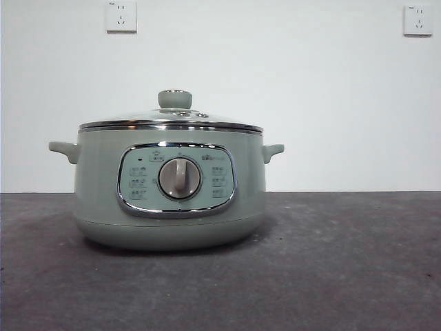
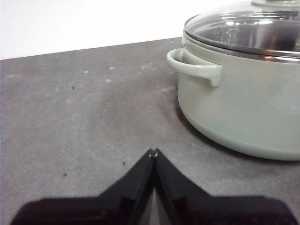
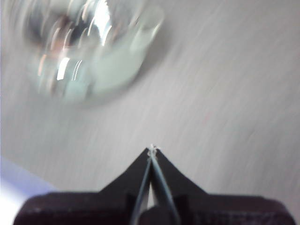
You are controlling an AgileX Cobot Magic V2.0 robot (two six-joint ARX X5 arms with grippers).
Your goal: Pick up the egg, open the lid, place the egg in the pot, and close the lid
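Note:
The pale sage-green pot [image 1: 170, 189] stands on the dark table left of centre, its dial facing the front camera. The glass lid [image 1: 172, 117] with its green knob sits shut on it. The egg is not in view. My left gripper [image 2: 153, 152] is shut and empty, low over the table beside the pot [image 2: 239, 103], near one side handle [image 2: 192, 65]. My right gripper [image 3: 152, 150] is shut and empty, high above the table; its view is blurred by motion and shows the pot and lid [image 3: 89, 42] from above. Neither arm shows in the front view.
The dark grey table [image 1: 344, 262] runs to a white wall with two power sockets [image 1: 121, 16], [image 1: 417, 21].

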